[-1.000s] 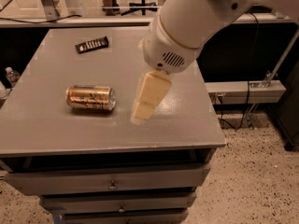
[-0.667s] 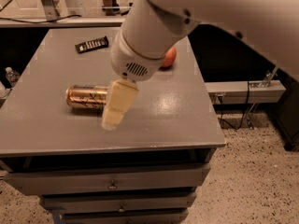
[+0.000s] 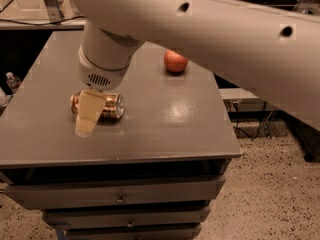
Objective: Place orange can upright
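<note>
Camera view: the gripper [image 3: 89, 116] hangs just in front of the orange can [image 3: 111, 106] — whether it is parted or closed, I cannot tell. The can lies on its side toward nine o'clock on the grey table [image 3: 175, 129] — an apple [image 3: 175, 61] sits at one o'clock.

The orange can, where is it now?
Camera view: the orange can lies sideways on the table, left of centre, partly behind the gripper; the apple is farther back, rightward.
</note>
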`<state>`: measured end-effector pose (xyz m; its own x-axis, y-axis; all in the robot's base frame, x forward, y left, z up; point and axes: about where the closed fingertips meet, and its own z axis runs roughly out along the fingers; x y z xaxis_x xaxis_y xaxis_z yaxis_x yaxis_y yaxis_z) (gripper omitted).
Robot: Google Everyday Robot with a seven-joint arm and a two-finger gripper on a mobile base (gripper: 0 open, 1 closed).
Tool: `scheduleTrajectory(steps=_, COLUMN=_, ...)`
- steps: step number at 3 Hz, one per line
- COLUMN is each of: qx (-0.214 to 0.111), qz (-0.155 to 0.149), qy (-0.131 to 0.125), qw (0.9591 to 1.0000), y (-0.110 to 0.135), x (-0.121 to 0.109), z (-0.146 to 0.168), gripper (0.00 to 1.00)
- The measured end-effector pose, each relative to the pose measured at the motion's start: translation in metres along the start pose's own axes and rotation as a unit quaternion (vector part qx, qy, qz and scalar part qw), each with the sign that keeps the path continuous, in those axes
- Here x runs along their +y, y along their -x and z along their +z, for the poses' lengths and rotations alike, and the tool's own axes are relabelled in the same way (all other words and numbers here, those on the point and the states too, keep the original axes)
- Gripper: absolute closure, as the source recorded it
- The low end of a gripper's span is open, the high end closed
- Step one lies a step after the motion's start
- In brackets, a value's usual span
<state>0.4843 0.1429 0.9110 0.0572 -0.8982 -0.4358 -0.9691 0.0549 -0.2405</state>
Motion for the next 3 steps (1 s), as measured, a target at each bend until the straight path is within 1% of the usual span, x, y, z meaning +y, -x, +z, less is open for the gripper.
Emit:
scheduleTrajectory(steps=1, qx=0.027, qz=-0.001, qy=-0.012, qw=0.9996, y=0.014, x=-0.013, z=0.024, gripper=0.0)
scheduleTrajectory(steps=2, qx=0.053, qz=-0.001, qy=-0.018, qw=0.9984, y=0.023, x=-0.024, z=0.042, gripper=0.0)
scheduleTrajectory(steps=3, qx=0.08, qz=0.0, qy=-0.013, qw=0.9967, y=0.027, x=-0.026, z=0.063, gripper=0.0)
